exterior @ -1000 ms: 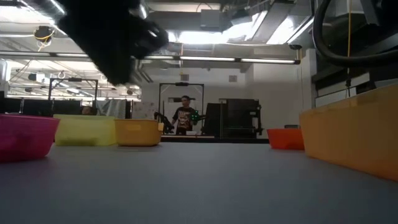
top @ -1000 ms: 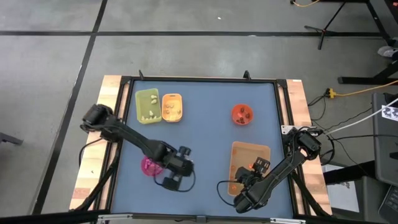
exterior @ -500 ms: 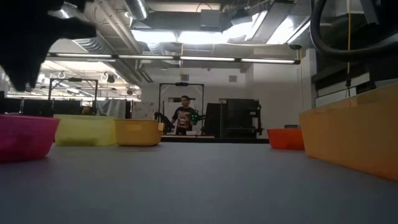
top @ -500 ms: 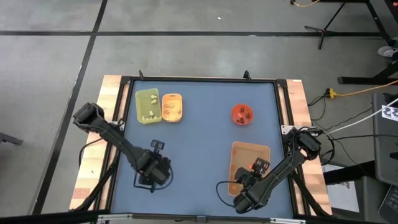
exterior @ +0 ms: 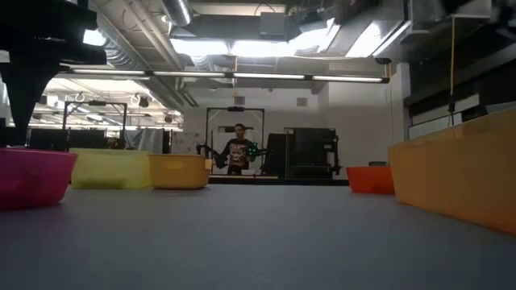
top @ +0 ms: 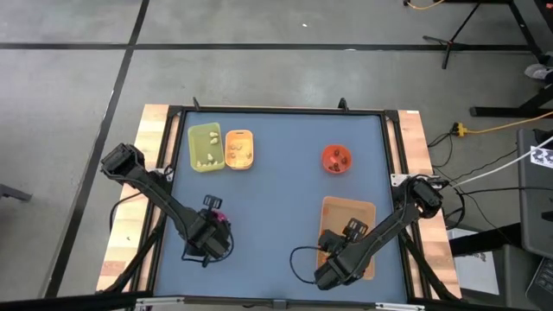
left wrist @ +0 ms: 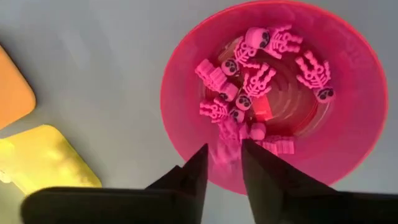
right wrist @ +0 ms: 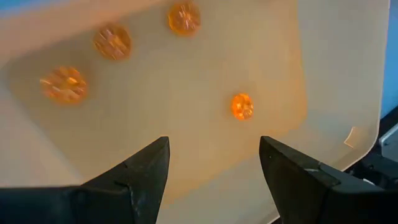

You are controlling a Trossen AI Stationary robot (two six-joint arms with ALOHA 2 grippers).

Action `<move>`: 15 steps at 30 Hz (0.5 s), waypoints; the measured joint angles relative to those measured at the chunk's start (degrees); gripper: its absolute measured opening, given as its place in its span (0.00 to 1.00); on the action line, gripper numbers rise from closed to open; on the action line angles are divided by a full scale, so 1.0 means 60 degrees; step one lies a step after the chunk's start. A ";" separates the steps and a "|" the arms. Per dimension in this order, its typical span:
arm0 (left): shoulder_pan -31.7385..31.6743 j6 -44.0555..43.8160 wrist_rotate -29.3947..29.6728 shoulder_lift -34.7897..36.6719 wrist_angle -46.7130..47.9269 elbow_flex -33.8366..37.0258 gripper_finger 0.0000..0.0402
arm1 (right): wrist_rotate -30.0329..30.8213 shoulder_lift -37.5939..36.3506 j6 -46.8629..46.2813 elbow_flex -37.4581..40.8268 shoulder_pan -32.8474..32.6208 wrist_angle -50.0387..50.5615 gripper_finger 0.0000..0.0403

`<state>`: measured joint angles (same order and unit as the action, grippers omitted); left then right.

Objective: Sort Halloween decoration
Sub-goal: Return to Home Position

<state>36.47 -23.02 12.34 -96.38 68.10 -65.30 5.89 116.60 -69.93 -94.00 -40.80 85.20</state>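
My left gripper [left wrist: 225, 163] points down over the pink bowl [left wrist: 348, 81], fingers a little apart. In the bowl lie several magenta skeleton trinkets [left wrist: 258, 81]. One blurred pink skeleton [left wrist: 226, 144] shows just past the fingertips. In the high view this gripper [top: 210, 233] covers nearly all of the bowl [top: 217, 215]. My right gripper [right wrist: 213, 163] stands open above the tan tray [right wrist: 186, 143], where several orange pumpkin trinkets [right wrist: 242, 106] lie on the floor. It touches nothing. My left gripper comes at the bowl from above, pointing down. The blurred pink skeleton [left wrist: 226, 144] lies between and just beyond its parted fingertips [left wrist: 200, 163]. I cannot tell whether a finger touches it.
A green tray [top: 205, 147] and an orange tray [top: 238, 149] with small trinkets stand at the far left. A red bowl [top: 336, 160] stands at the far right and the tan tray [top: 354, 212] at the near right. A person [exterior: 239, 150] stands far behind the table.
My left gripper has gone toward the table's left edge, from beside the pink bowl to right over it, and has tipped steeply downward. My right gripper has shifted slightly toward the table's left above the tan tray.
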 joint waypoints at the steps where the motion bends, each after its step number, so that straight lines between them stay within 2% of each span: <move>1: 0.0000 -0.0074 0.0000 -0.0002 0.0000 0.0000 0.21 | 0.0002 0.0000 0.0123 -0.0131 0.0089 0.0027 0.62; 6: -0.0011 -0.0140 0.0014 0.0000 0.0000 0.0000 0.30 | 0.0070 0.0000 0.1015 -0.0761 0.0600 0.0025 0.62; 15: -0.0305 0.0389 0.0036 0.0000 0.0633 0.0000 0.31 | 0.1072 0.0000 0.2988 -0.2047 0.1492 0.0074 0.62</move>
<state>34.64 -20.68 12.56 -96.38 71.89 -65.30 12.32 116.60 -52.00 -106.28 -31.85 85.64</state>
